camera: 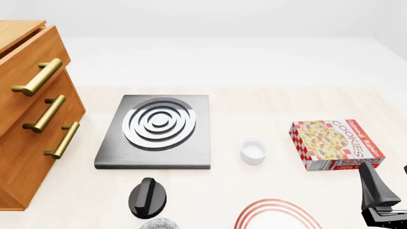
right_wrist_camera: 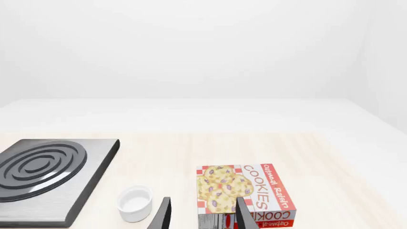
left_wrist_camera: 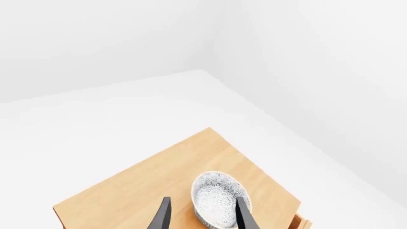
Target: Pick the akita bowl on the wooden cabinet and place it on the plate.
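Observation:
In the left wrist view the akita bowl (left_wrist_camera: 216, 198), grey-and-white speckled inside, sits upright on the top of the wooden cabinet (left_wrist_camera: 140, 183), near one corner. My left gripper (left_wrist_camera: 203, 215) hangs above it, open. One finger (left_wrist_camera: 245, 214) shows over the bowl's right edge, and the other stands off the bowl over bare wood. In the front view the cabinet (camera: 25, 143) stands at the far left, its top mostly out of frame. The plate (camera: 275, 204) lies at the near edge, partly cut off. My right gripper (right_wrist_camera: 202, 215) is open and holds nothing, near the cookie box.
A steel stove (camera: 156, 131) lies in the middle, with a small white bowl (camera: 254, 150) to its right and a cookie box (camera: 334, 144) further right. A black rounded part (camera: 149, 196) and a grey speckled patch (camera: 159, 223) show at the near edge.

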Robot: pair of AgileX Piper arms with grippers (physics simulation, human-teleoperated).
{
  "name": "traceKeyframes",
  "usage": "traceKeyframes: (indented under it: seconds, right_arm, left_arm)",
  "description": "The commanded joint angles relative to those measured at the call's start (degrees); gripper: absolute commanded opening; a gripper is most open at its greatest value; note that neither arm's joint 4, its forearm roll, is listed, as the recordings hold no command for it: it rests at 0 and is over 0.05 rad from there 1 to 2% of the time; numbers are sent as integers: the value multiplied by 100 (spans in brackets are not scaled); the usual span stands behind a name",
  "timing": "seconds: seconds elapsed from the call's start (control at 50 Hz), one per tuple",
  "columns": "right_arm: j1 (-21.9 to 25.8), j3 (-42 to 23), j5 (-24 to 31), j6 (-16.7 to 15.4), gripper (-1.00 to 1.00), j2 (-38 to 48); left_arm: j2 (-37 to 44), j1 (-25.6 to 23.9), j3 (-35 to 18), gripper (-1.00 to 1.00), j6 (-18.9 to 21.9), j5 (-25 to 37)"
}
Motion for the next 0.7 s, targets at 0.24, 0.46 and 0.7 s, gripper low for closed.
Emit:
traceKeyframes:
  seconds: [0.24, 0.46, 0.7]
  right_arm:
    - [-1, 0, 0, 0, 100, 0]
    - [-1, 0, 0, 2, 100, 1]
    - [0, 7, -7, 1, 100, 2]
  left_arm:
    - [213, -79, 60, 100, -7, -149]
    - [287, -137, 155, 100, -42, -214]
    - [385, -196, 220, 100, -41, -295]
